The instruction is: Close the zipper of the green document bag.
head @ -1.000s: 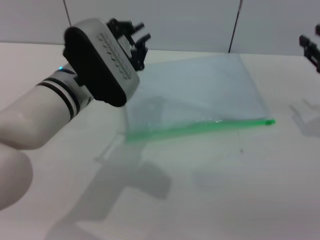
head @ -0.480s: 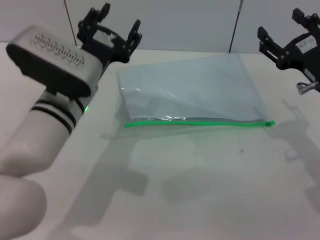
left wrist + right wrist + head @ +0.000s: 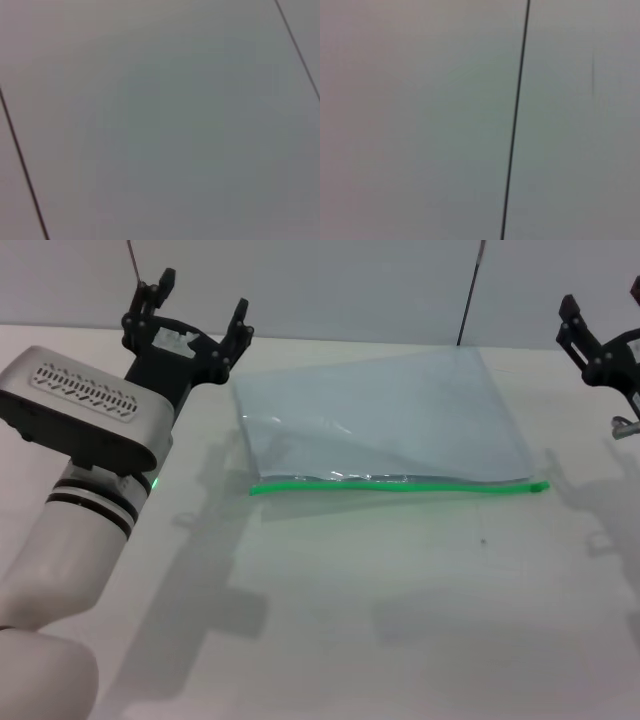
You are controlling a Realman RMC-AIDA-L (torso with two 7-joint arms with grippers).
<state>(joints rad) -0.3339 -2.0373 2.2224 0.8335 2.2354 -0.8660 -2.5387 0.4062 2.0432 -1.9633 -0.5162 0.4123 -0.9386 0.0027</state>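
The green document bag (image 3: 385,420), a flat translucent pale grey-blue pouch, lies on the white table in the head view. Its bright green zipper (image 3: 400,485) runs along the near long edge, and a small green slider tab (image 3: 541,485) sits at the strip's right end. My left gripper (image 3: 195,315) hovers open, raised off the table just left of the bag's far left corner. At the picture's right edge my right gripper (image 3: 600,335) is only partly in frame, lifted above the table to the right of the bag. Both wrist views show only a blank grey wall.
The white table (image 3: 400,620) stretches bare in front of the bag. A grey panelled wall (image 3: 350,280) with thin dark seams rises behind the table. My left arm's grey forearm housing (image 3: 85,425) stands over the table's left side.
My left arm has swung left and back off the bag, which has settled flat with the zipper straightened. The right gripper moved further into view, then drew back toward the right edge.
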